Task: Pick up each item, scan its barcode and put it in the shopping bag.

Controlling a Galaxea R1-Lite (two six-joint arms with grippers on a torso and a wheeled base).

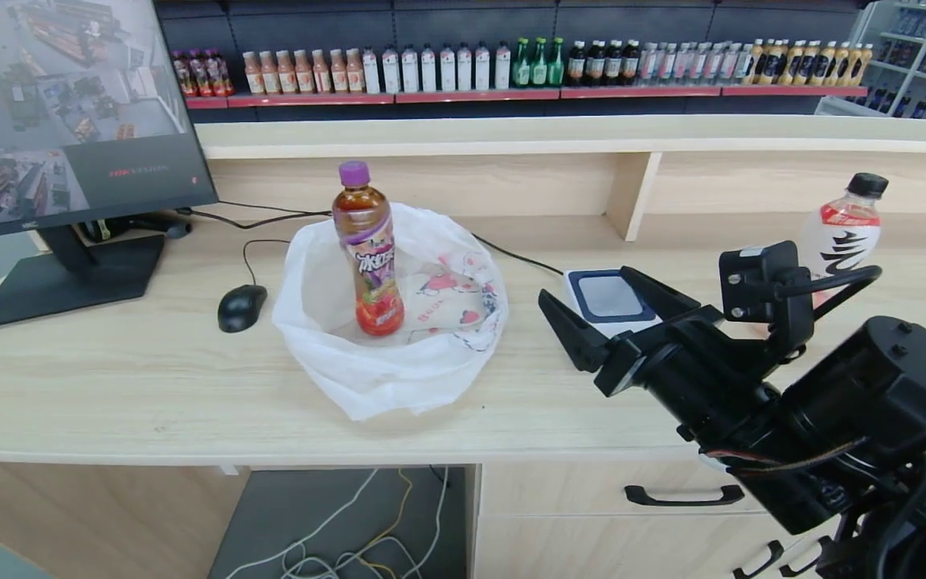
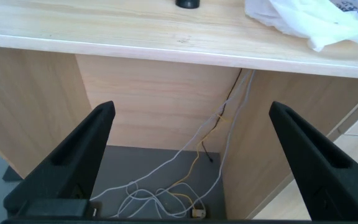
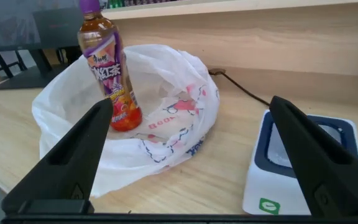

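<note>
A tea bottle with a purple cap (image 1: 367,249) (image 3: 109,68) stands upright inside the white shopping bag (image 1: 431,354) (image 3: 179,118) in the middle of the counter. To the bag's right lies the white and blue barcode scanner (image 1: 609,299) (image 3: 303,168). A pale drink bottle with a black cap (image 1: 845,233) stands at the far right. My right gripper (image 1: 604,310) (image 3: 191,158) hovers open and empty over the scanner, its fingers pointing toward the bag. My left gripper (image 2: 191,162) is open and empty below the counter edge, facing the recess with cables.
A monitor (image 1: 61,121) on a black stand occupies the counter's left. A black mouse (image 1: 241,307) (image 2: 187,3) lies left of the bag, with cables behind. A wooden riser (image 1: 592,137) runs along the back. Drawers with black handles (image 1: 684,494) sit under the counter.
</note>
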